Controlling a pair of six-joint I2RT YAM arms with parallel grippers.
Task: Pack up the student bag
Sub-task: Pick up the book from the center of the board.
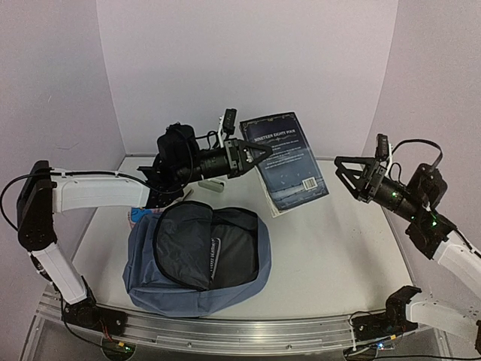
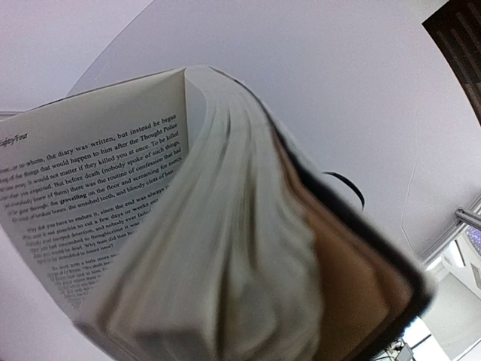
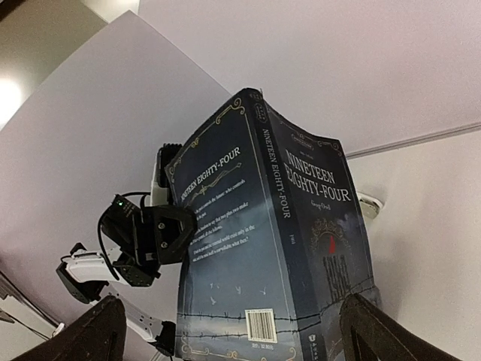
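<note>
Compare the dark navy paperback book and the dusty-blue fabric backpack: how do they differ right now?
Pose: the dark navy paperback book is held in the air, tilted, by the left gripper; the dusty-blue fabric backpack lies flat on the table.
Size: the backpack is far larger than the book.
Material: the book is stiff paper with fanned pages; the backpack is soft, slumped fabric.
Both are blue.

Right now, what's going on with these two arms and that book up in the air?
The left gripper is clamped on a paperback, Nineteen Eighty-Four, and holds it up above the table with its pages fanning open. The right gripper is wide open and faces the paperback from the other side without touching it. The student bag lies flat on the table below the left arm. The paperback is not in it yet.
</note>
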